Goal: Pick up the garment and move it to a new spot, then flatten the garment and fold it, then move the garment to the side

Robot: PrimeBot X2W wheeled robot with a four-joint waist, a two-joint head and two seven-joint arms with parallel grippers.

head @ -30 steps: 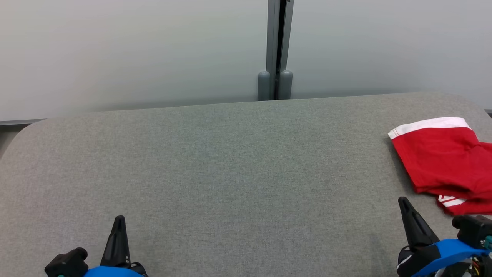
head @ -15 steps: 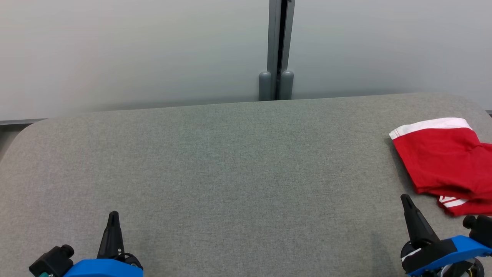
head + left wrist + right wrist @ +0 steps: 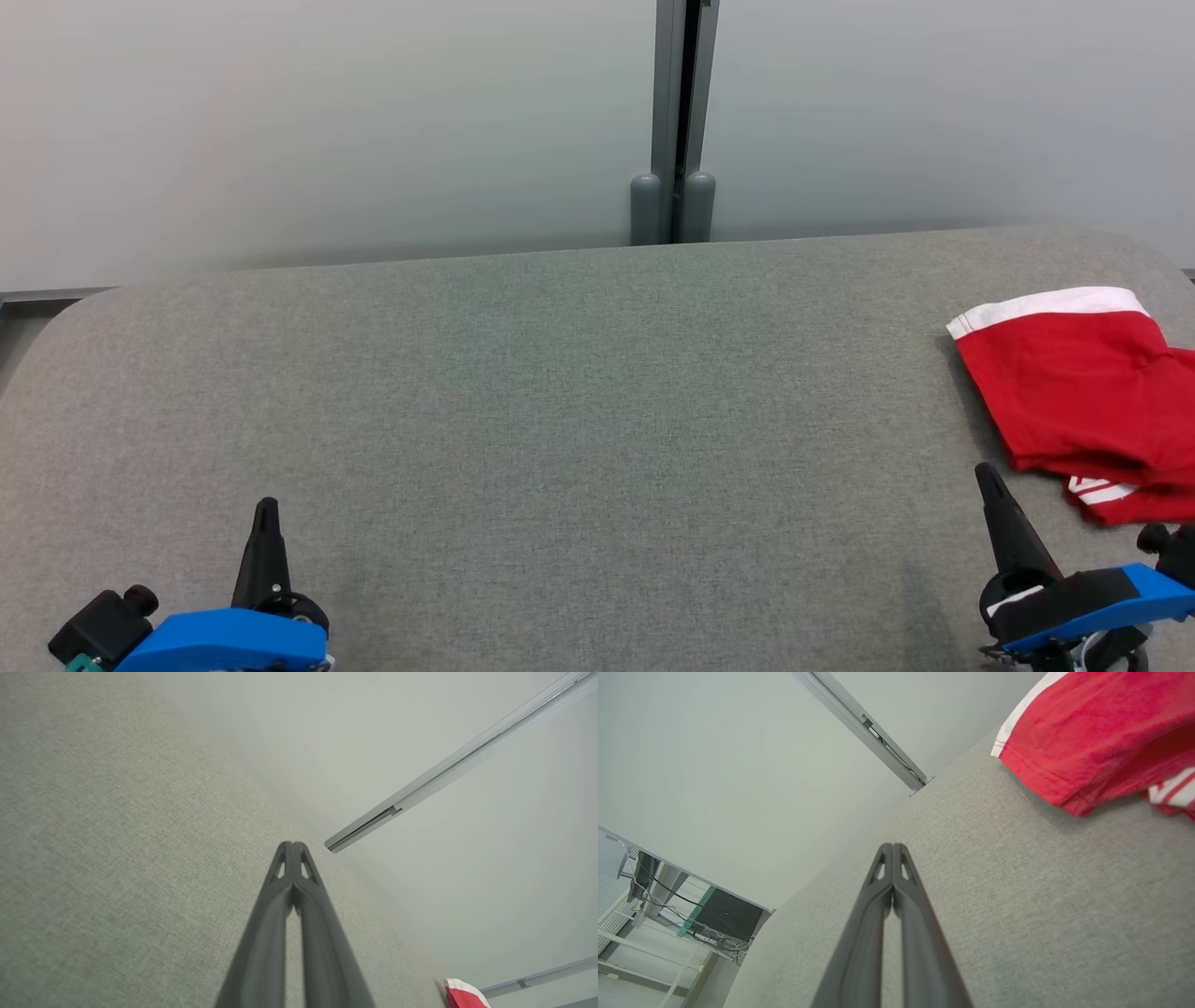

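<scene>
Garment (image 3: pixel 1074 392) is lying folded at rt side of table (image 3: pixel 560 392), so task's looking done; L gripper (image 3: pixel 267 506) & R gripper (image 3: pixel 984 471) are resting closed, holding 0.

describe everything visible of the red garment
The red, soft-looking cloth garment lies folded in layers, slightly rumpled, at the right end of the grey fabric-covered table, partly cut off by the head view's edge. A white band runs along its far edge; a red-and-white striped part pokes out at its near edge. Only the table touches it; the shut right claw sits just short of it.
</scene>
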